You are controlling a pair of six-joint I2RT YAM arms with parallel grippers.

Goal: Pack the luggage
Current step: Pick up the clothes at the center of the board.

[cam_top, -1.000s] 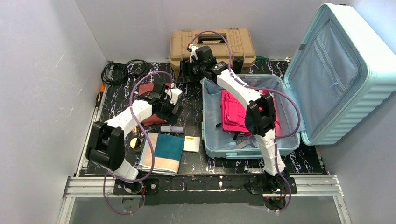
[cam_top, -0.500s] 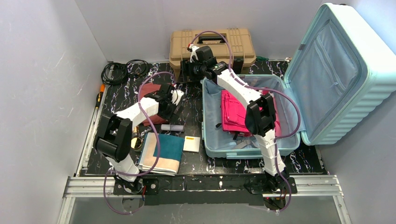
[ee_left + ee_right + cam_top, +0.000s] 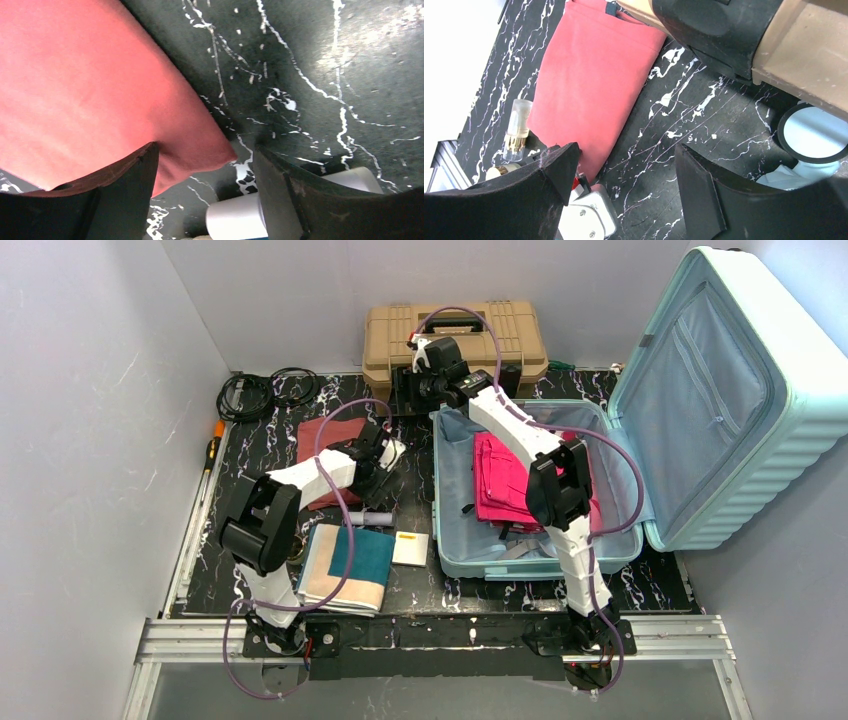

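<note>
On the tabletop (image 3: pixel 255 452), the left claw (image 3: pixel 205 150) hangs with jaws apart astride a corner of the red pouch (image 3: pixel 100 90). The right claw (image 3: pixel 626 150), also apart, hovers beside the tan toolbox (image 3: pixel 455 330). The luggage (image 3: pixel 700 390) lies open on the right.

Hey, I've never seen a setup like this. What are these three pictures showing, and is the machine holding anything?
Two white robot arms are bolted to a black marbled table, each ending in a two-finger gripper. The wide picture is from a camera overhead; the two close-ups are from cameras on the wrists, with black fingers at the bottom. An open mint-blue hard-shell suitcase holds folded pink clothes. The left gripper stands open around a corner of a flat red cloth pouch, not yet gripping it. The right gripper hangs open and empty near a tan plastic toolbox.
</note>
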